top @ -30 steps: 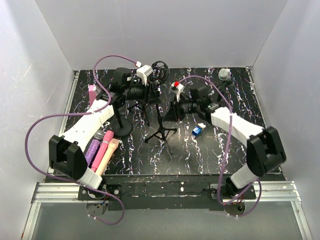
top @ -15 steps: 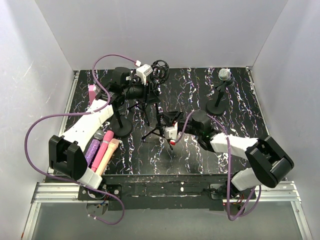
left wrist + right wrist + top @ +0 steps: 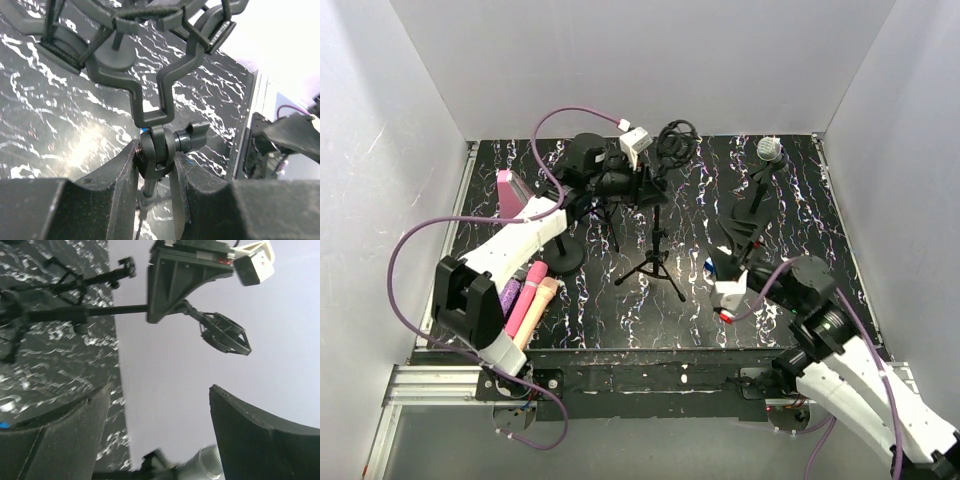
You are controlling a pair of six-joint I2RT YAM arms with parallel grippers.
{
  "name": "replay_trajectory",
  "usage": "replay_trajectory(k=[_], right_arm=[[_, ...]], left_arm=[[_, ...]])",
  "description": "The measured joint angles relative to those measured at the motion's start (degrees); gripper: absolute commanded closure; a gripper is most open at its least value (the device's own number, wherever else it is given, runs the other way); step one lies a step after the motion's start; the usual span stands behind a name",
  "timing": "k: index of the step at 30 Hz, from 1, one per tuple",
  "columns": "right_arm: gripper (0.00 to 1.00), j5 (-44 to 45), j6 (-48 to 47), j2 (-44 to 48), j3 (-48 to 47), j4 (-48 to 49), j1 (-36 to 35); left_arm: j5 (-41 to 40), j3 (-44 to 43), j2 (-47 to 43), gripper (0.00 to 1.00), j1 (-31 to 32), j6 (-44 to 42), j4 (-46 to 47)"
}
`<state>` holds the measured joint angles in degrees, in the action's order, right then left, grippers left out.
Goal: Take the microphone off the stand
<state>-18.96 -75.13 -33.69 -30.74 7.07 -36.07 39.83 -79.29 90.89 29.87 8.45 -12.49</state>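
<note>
A silver-headed microphone (image 3: 769, 150) sits in a clip on a round-based black stand (image 3: 752, 214) at the back right; its head (image 3: 205, 463) shows low in the right wrist view. My right gripper (image 3: 738, 240) is open and empty just in front of that stand's base, and the wrist view shows its jaws (image 3: 160, 432) wide apart. My left gripper (image 3: 638, 186) is shut on the swivel joint (image 3: 157, 152) of a black tripod stand (image 3: 655, 262). That stand carries an empty shock mount (image 3: 677, 140).
Pink and purple microphones (image 3: 527, 300) lie at the front left beside another round-based stand (image 3: 563, 258). A pink block (image 3: 509, 190) stands at the left edge. A small blue object (image 3: 708, 266) lies near my right wrist. White walls enclose the table on three sides.
My right arm has swung from the tripod stand in the middle over to the right, and its jaws have opened wide. My left arm has shifted the tripod stand's top and shock mount to the right.
</note>
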Motion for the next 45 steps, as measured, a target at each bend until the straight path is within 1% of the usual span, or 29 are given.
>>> replay_trajectory(k=[3,7,11,16,20,24,29,33,34,38,39,40,41,42,43,45], right_arm=[[0.13,3.1,2.1,7.5,-0.4,-10.9,0.0],[0.12,8.7,5.2,10.1,-2.6,-21.6,0.0],[0.11,13.0,7.7,10.1,-4.9,-27.2,0.0],[0.11,16.1,9.9,8.9,-6.4,-29.2,0.0],[0.11,17.4,10.9,5.9,-7.6,-29.8,0.0],[0.11,17.7,11.5,1.9,-10.2,-30.1,0.0],[0.12,17.5,11.6,-0.8,-11.8,-30.1,0.0],[0.12,17.0,12.0,-2.1,-11.9,-30.1,0.0],[0.12,16.8,12.2,-2.4,-11.9,-30.1,0.0],[0.12,15.7,13.5,-4.2,-11.9,-30.0,-0.3],[0.12,15.4,14.0,-4.7,-12.0,-30.1,-0.4],[0.12,15.1,14.7,-5.2,-12.0,-30.1,-0.6],[0.12,14.9,15.3,-5.7,-12.1,-30.1,-0.7],[0.12,14.6,16.0,-6.1,-12.2,-30.1,-0.8],[0.12,14.4,16.6,-6.3,-12.3,-30.1,-0.8],[0.12,14.1,17.5,-6.4,-12.7,-30.1,-0.8]], left_arm=[[-0.7,-2.4,4.3,1.0,1.4,-1.1,4.6],[-3.1,-3.9,9.2,1.0,2.7,-6.5,9.3],[-6.4,-4.2,13.0,1.0,2.9,-11.9,14.6],[-9.0,-3.5,13.8,1.0,2.9,-13.3,19.3],[-12.8,1.4,12.4,1.0,3.6,-12.9,26.8],[-17.8,8.3,9.4,1.0,5.2,-12.7,32.5],[-21.7,17.5,1.3,1.0,6.6,-12.7,33.9],[-23.2,22.4,-6.2,1.0,7.1,-12.5,32.6],[-23.4,23.2,-7.9,0.98,7.1,-12.5,32.1],[-24.4,26.0,-13.6,0.87,7.4,-12.5,29.6],[-24.4,26.5,-14.4,0.8,7.5,-12.6,29.0],[-24.4,27.2,-15.3,0.71,7.5,-12.8,28.4],[-24.4,28.0,-16.3,0.59,7.5,-13.0,27.9],[-24.4,28.9,-17.4,0.5,7.5,-13.2,27.3],[-24.4,29.7,-18.6,0.44,7.5,-13.7,26.3],[-24.4,31.2,-21.2,0.35,7.5,-14.7,23.3]])
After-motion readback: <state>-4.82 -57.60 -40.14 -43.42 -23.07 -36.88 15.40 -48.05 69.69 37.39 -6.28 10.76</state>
